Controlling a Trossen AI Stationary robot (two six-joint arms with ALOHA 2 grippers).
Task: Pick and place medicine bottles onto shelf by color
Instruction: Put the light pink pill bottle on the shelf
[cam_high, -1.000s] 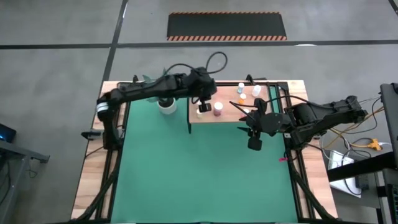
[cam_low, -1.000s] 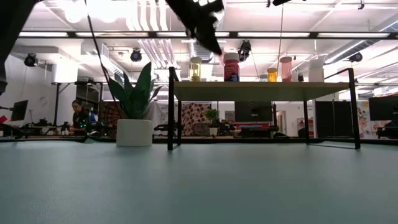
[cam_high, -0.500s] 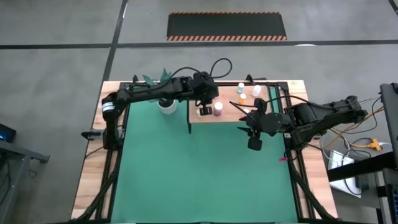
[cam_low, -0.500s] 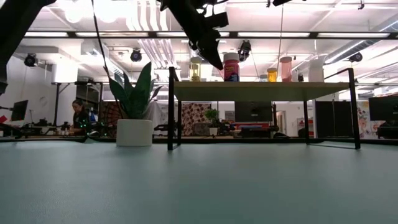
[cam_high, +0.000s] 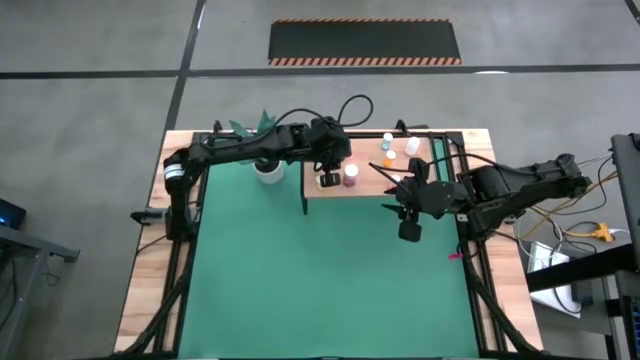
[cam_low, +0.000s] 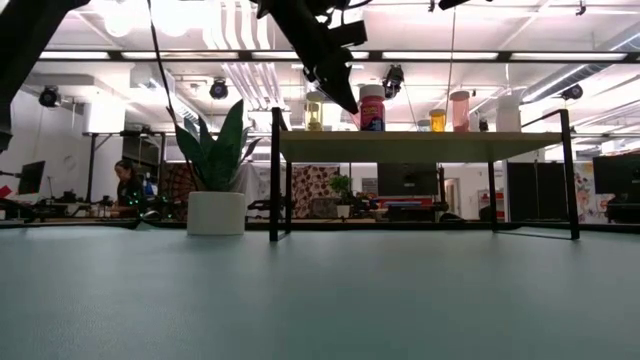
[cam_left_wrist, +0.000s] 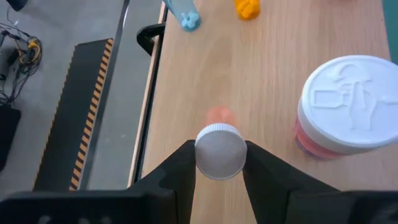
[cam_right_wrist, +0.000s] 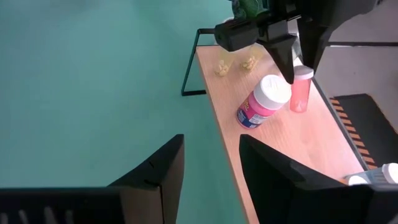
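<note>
Shelf (cam_high: 365, 190): we count one.
Bottles: two by left gripper (cam_left_wrist: 219, 167), pink bottle (cam_left_wrist: 219, 149) between its fingers, contact unclear; large magenta (cam_high: 351, 175) at its 3 o'clock.
Right gripper (cam_right_wrist: 211, 163): spread, empty.

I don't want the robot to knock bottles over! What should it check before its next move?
1. Small pink bottle upright on the shelf: ok.
2. It stands by the matching big pink bottle, apart from it: ok.
3. Left gripper clear of the small pink bottle: not ok, it sits right at the cap.
4. Right gripper open, empty, off to the shelf's side: ok.
5. Bare room on the shelf for more bottles: ok.
</note>
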